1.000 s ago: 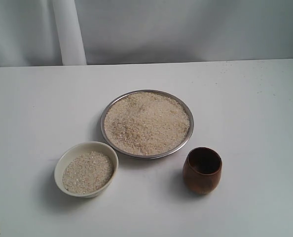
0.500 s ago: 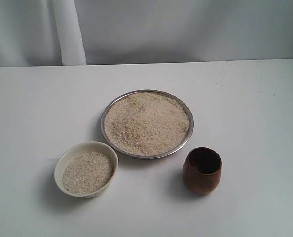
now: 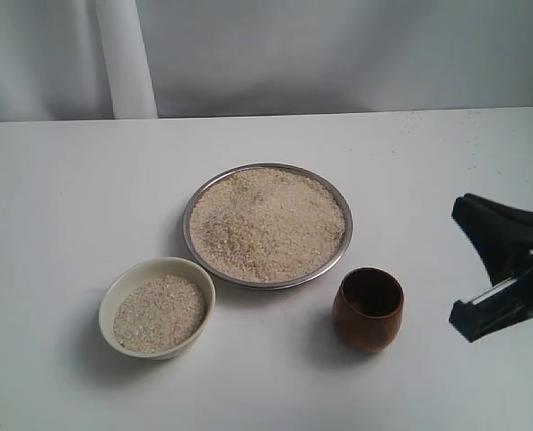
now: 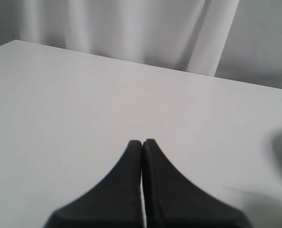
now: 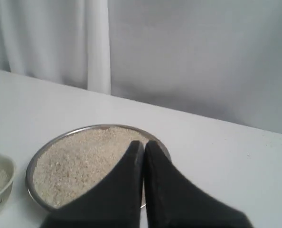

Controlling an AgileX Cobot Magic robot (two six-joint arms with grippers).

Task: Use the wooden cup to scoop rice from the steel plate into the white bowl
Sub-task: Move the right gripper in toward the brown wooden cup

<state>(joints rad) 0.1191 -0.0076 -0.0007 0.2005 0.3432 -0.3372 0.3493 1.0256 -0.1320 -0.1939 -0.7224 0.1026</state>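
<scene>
- A wide, shallow, round, shiny grey steel plate (image 3: pixel 186 229) sat near the middle of the white worktop (image 3: pixel 69 197). It was filled almost to its thin rim with a low heap of pale beige rice (image 3: pixel 266 224).
- A small, round, cream-white ceramic bowl (image 3: pixel 127 283) stood at about 8 o'clock from the steel plate, just beside its rim. We could not tell whether the two touched. A flatter layer of the same rice covered the bottom of the bowl.
- A small, barrel-shaped cup of dark reddish-brown wood (image 3: pixel 365 332) stood upright, mouth up, at about 4 o'clock from the steel plate and near its rim. Nothing touched the cup, and its inside was too dark for us to see what it held.
- The right fingers (image 5: pixel 126 180), black and tapered, were pressed together tip to tip with nothing between them. In their wrist view the rice-filled steel plate lay just beyond the tips. In the exterior view the black shape of that arm's end showed at about 3 o'clock from the cup, clearly apart from it.
- The left fingers (image 4: pixel 126 175), also black, were likewise pressed together on nothing, above a bare stretch of worktop.
- A white curtain (image 3: pixel 249 54) hung behind the worktop's 12 o'clock edge.
</scene>
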